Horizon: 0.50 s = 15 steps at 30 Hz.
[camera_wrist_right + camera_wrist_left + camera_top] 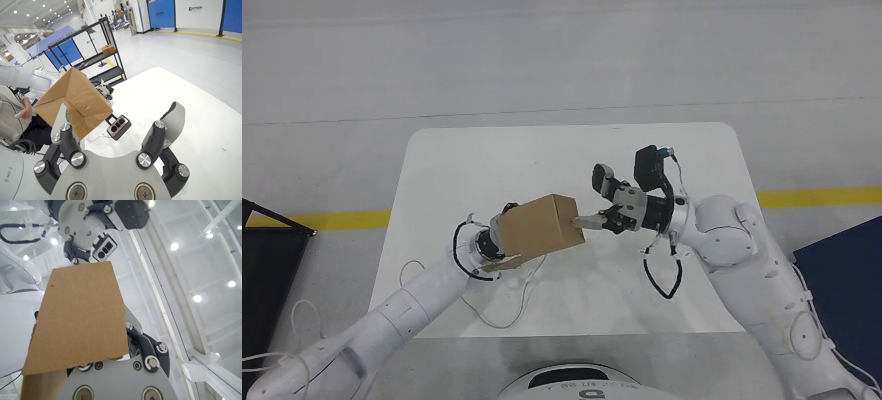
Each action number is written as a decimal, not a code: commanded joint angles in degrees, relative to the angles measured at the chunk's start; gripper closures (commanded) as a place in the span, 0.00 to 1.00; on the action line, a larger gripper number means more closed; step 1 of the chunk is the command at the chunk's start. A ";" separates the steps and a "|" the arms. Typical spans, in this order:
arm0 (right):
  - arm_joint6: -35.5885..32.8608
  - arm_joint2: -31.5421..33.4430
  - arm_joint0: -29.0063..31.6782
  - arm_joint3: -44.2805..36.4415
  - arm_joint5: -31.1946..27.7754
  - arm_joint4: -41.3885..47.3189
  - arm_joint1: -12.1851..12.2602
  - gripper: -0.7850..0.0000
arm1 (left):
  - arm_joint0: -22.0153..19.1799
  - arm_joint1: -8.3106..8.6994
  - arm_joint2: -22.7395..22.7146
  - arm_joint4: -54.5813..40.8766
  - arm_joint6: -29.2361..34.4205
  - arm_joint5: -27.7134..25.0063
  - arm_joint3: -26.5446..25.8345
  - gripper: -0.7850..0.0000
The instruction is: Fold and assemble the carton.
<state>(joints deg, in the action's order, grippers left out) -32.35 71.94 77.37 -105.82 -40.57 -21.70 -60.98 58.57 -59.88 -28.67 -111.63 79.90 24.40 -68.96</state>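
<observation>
Now, carton (542,228) pinched in L tool (498,248), R tool (119,108) spread, touching its far end.

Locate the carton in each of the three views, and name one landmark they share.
Top view: carton held over the middle of the table, between the two arms.
Left wrist view: carton close up, broad face toward the camera, right hand beyond its far edge.
Right wrist view: carton just past the right hand, one finger at its end.
Shared landmark: the open right hand at the carton's end.
</observation>
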 commanded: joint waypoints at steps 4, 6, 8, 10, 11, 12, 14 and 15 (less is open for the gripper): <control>2.19 7.10 6.00 -1.50 -2.84 1.65 1.09 0.00 | 0.71 0.17 -0.27 -2.92 -1.14 1.14 -1.82 1.00; 3.31 9.53 8.34 -2.07 -3.43 2.23 1.40 0.00 | 1.08 0.17 -0.58 -5.88 -2.18 2.19 -3.13 1.00; 4.06 11.29 10.26 -2.63 -4.09 2.44 1.63 0.00 | 1.31 0.17 -1.05 -8.39 -3.44 3.44 -3.84 1.00; 4.59 12.46 11.67 -3.03 -4.55 2.77 1.80 0.00 | 1.32 0.12 -1.57 -9.03 -4.23 4.23 -3.21 1.00; 4.92 12.90 12.24 -3.18 -4.45 3.11 1.85 0.00 | 1.27 0.03 -1.84 -9.10 -4.47 4.46 -2.60 1.00; 5.03 13.02 12.40 -3.23 -4.39 3.26 1.87 0.00 | 1.27 0.03 -1.84 -9.10 -4.47 4.46 -2.60 1.00; 5.03 13.02 12.40 -3.23 -4.39 3.26 1.87 0.00 | 1.27 0.03 -1.84 -9.10 -4.47 4.46 -2.60 1.00; 5.03 13.02 12.40 -3.23 -4.39 3.26 1.87 0.00 | 1.27 0.03 -1.84 -9.10 -4.47 4.46 -2.60 1.00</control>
<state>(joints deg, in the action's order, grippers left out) -27.29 85.00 89.80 -109.07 -44.96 -18.42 -59.11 59.84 -59.85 -30.52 -120.73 75.41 28.89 -71.53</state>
